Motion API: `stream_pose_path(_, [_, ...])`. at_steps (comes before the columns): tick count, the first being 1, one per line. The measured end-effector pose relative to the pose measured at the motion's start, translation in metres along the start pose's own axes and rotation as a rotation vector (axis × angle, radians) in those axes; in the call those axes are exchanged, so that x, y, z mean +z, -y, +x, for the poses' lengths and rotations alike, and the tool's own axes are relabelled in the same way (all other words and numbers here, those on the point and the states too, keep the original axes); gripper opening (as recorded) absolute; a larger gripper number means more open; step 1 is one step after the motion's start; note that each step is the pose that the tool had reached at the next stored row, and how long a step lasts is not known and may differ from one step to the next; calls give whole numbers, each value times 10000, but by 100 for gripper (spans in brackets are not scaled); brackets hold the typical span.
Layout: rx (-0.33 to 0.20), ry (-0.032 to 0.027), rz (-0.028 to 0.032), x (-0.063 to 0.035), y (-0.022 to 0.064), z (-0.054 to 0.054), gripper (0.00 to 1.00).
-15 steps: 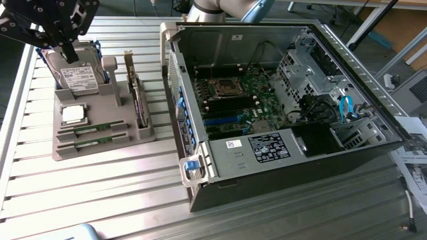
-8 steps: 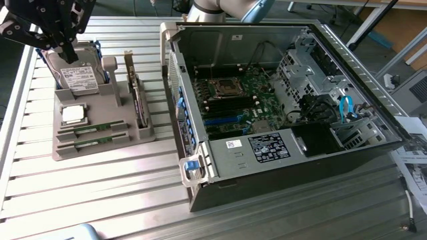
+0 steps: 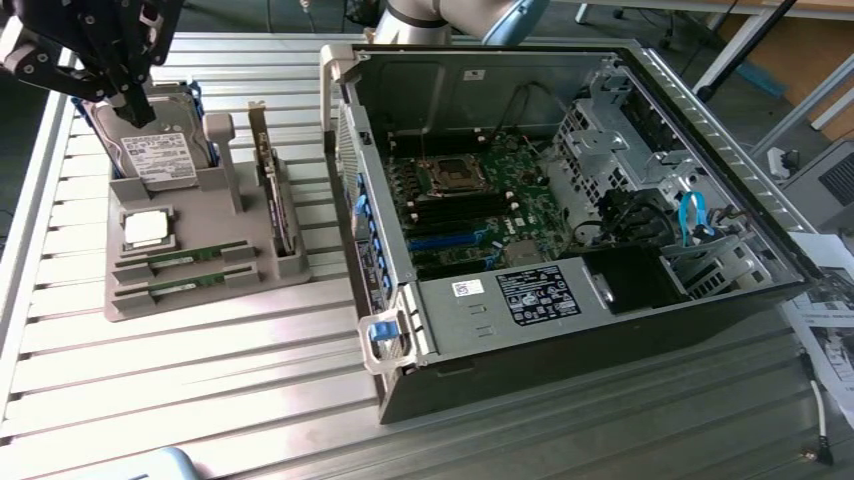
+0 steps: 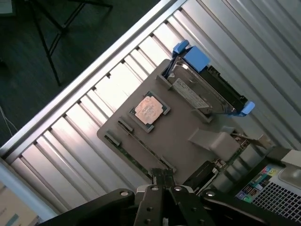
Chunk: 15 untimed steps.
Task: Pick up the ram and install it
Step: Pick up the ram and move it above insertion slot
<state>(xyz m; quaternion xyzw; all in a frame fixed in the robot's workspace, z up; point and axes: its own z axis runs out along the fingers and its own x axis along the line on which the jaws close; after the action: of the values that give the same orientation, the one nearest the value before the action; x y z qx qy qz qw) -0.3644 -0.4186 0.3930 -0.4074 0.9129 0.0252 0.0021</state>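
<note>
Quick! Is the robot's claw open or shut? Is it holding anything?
Gripper: shut, holding nothing. The ram lies in the gray tray.

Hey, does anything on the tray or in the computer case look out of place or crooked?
Nothing stands out. The hard drive, processor, ram sticks and card sit squarely in their tray slots, and the case lies open on its side.
</note>
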Motion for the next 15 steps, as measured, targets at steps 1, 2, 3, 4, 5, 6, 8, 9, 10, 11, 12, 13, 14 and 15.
stream_pose_path(1, [-178,-7,-4,0,0,0,10])
stream_pose_path(2, [-352,-15,-8,1,1,0,10])
stream_pose_path(3, [-531,-23,-13,0,0,0,10])
stream_pose_path(4, [-716,-31,-17,0,0,0,10])
stream_pose_path(5, [-907,-40,-22,0,0,0,10])
stream_pose_path(6, [-1079,-47,-26,0,0,0,10])
stream_pose_path(8, [-1428,-63,-35,0,0,0,10])
stream_pose_path(9, [-1620,-71,-39,0,1,0,10])
stream_pose_path(10, [-1838,-81,-45,0,1,0,10])
stream_pose_path(11, [-2131,-94,-52,0,0,0,10])
stream_pose_path(12, [-2518,-111,-61,0,0,0,10])
stream_pose_path(13, [-2818,-125,-69,0,0,0,10])
stream_pose_path(14, [-3007,-133,-73,0,0,0,10])
stream_pose_path(15, [-3182,-141,-78,0,1,0,10])
